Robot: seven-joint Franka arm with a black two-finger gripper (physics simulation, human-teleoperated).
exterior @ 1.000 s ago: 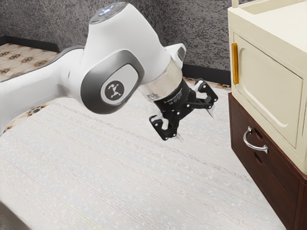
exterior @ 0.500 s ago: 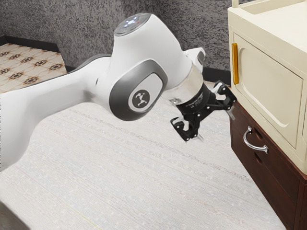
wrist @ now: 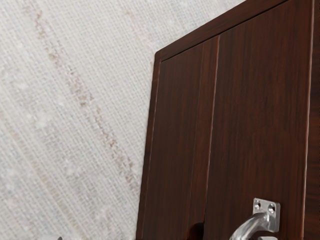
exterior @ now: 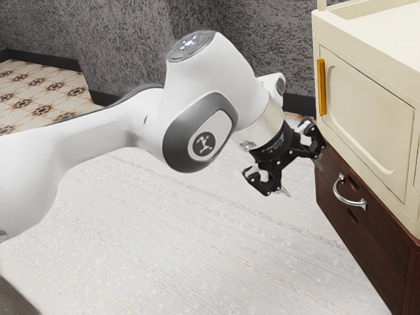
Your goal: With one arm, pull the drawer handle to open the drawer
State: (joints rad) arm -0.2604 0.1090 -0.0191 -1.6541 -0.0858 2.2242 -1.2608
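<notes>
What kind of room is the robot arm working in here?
Probably a furnished room in a home, simulated: a pale woven rug over patterned floor tiles, a dark wooden drawer cabinet with a metal handle, and a cream cabinet above it.

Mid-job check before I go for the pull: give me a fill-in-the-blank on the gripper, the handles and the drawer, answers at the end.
The drawer handle is made of shiny, ____-coloured metal.
The gripper has its two fingers spread, so it is ____, not shut.
The drawer has its front flush with the brown cabinet, so it is ____.
The yellow handle is on the ____-coloured unit.

Missing words: silver; open; closed; cream.
</notes>
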